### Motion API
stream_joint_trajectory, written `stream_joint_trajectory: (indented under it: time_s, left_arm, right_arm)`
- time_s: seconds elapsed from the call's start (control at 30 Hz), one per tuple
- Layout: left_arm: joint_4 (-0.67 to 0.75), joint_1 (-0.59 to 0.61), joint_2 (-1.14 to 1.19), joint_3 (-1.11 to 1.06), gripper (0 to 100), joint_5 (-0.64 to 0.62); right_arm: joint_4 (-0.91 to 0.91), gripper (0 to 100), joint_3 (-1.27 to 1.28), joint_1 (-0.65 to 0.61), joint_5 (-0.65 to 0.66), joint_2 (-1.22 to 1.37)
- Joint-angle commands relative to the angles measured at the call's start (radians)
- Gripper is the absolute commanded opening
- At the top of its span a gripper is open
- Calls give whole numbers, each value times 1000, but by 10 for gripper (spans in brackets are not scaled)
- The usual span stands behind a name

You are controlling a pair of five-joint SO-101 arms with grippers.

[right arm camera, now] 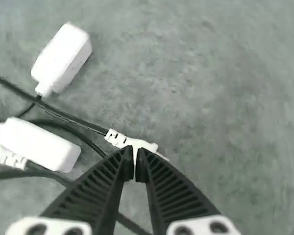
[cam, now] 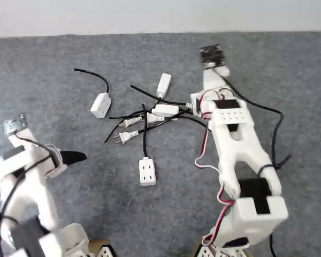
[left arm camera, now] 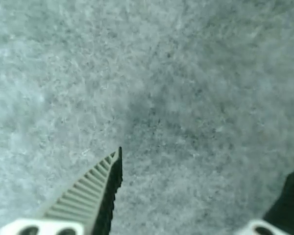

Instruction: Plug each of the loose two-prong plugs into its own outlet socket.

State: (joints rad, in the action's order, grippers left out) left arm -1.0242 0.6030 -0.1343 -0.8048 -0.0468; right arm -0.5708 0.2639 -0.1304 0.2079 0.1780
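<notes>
My right gripper point(right arm camera: 134, 152) is shut and empty above a white two-prong plug point(right arm camera: 118, 139) whose black cord runs back to the tangle; in the high view this gripper point(cam: 192, 108) sits at the tangle's right side. Beside it lie two white outlet sockets, one long point(right arm camera: 37, 143) and one farther off point(right arm camera: 62, 57). The high view shows several sockets: one at the left point(cam: 100, 105), one at the back point(cam: 163, 84), one in the middle point(cam: 165, 111) and one in front point(cam: 146, 171). Two loose plugs point(cam: 129, 122) point(cam: 125, 137) lie among the cords. My left gripper point(left arm camera: 209, 161) hangs open over bare carpet at the front left point(cam: 70, 157).
Grey carpet point(cam: 289, 69) covers the whole table. Black cords point(cam: 144, 115) cross one another between the sockets. A black cable point(cam: 273, 115) trails off the right arm. There is free room at the left, right and front of the tangle.
</notes>
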Motion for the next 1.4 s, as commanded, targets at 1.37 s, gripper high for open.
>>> stream_joint_trajectory:
  time_s: [1.37]
  left_arm:
    - [-64, -25, 137, 153, 461, 64]
  right_arm:
    - [-340, 122, -746, -58, 605, 581]
